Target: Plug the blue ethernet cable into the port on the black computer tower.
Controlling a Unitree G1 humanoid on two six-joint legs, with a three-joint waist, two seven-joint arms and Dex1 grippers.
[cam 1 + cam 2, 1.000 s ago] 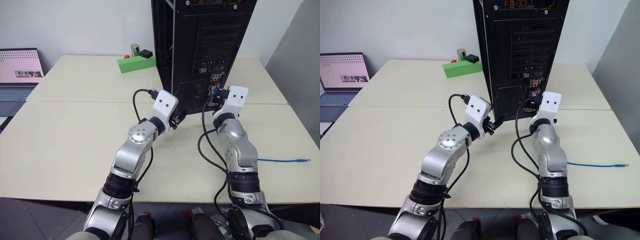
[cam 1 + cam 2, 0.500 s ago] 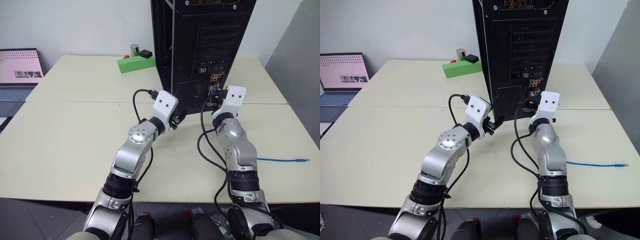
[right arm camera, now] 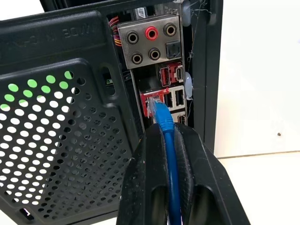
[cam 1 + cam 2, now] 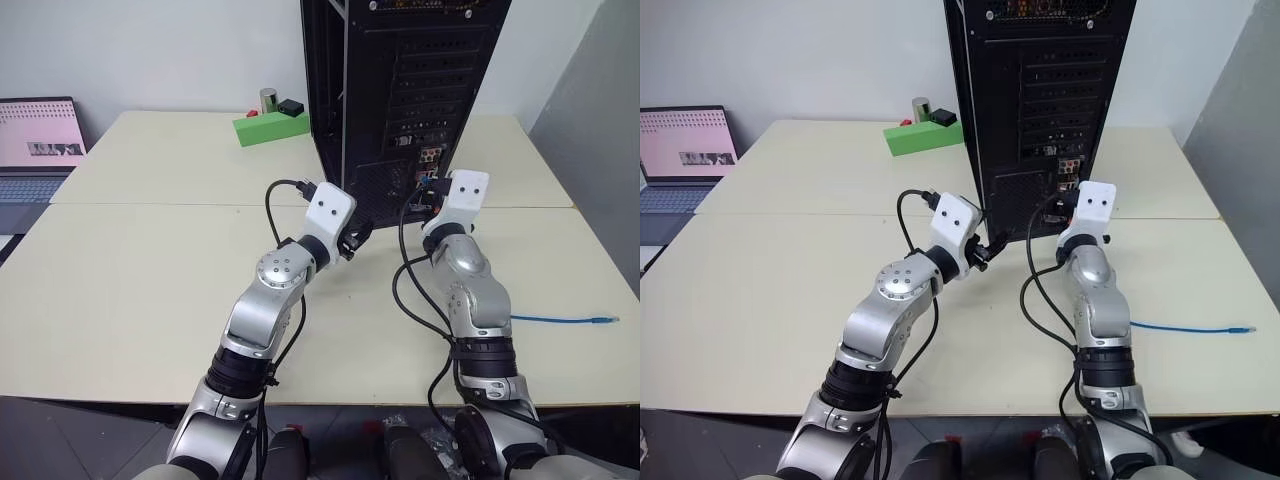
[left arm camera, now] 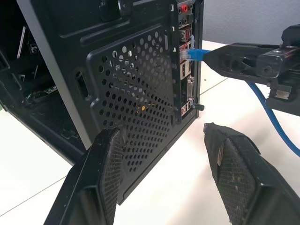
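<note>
Between the two black fingers of the right gripper [image 3: 168, 140], which are clamped together on it, runs the blue ethernet cable [image 3: 171, 164], its long axis in line with the fingers. Just past the fingertips sits its clear plug [image 3: 153, 106], nose against the red-framed port [image 3: 154, 97] straight ahead; whether the plug has entered or only touches the rim cannot be told. My judgement is that the coming move turns on keeping that axis square to the socket and pushing straight forward. Beyond the port rises the rear panel of the black computer tower [image 4: 400, 90], with round audio jacks above the socket and a perforated grille beside it. Behind the hand the cable, thin and bright blue, trails across the table [image 4: 120, 280] to its free end [image 4: 600, 320], well apart. Off to the side, the left gripper [image 5: 164, 173] hangs with fingers apart and nothing between them, near the grille; the right is plainly nearer the port.
</note>
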